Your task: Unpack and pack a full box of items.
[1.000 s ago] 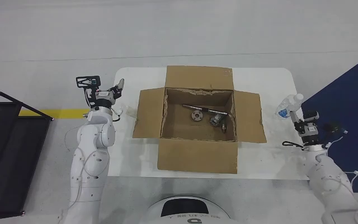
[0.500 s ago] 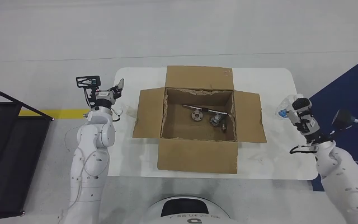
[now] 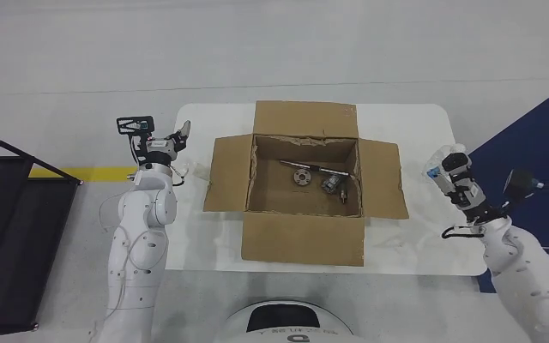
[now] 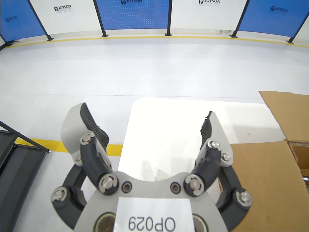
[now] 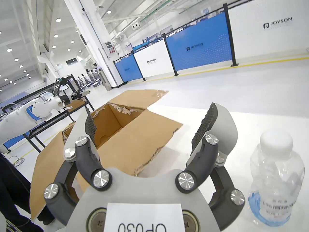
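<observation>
An open cardboard box (image 3: 306,176) stands in the middle of the white table (image 3: 412,249) with its four flaps spread out. Inside lie a thin metal rod (image 3: 313,166), a round flange (image 3: 301,177) and a small metal part (image 3: 331,185). A clear water bottle (image 3: 435,165) with a white cap stands upright at the table's right edge. My right gripper (image 3: 449,163) is open right beside the bottle (image 5: 275,177), tilted towards the box (image 5: 115,131). My left gripper (image 3: 177,135) is open and holds nothing, over the table's far left corner, next to the box's left flap (image 4: 260,170).
A small piece of clear plastic (image 4: 149,170) lies on the table under the left gripper (image 4: 146,109). A black rack (image 3: 26,214) stands on the floor left of the table. Blue and white partition panels (image 4: 132,3) close off the room behind.
The right arm has swung its wrist round beside the bottle, so the gripper now faces the box. The left arm and the box's contents have not moved.
</observation>
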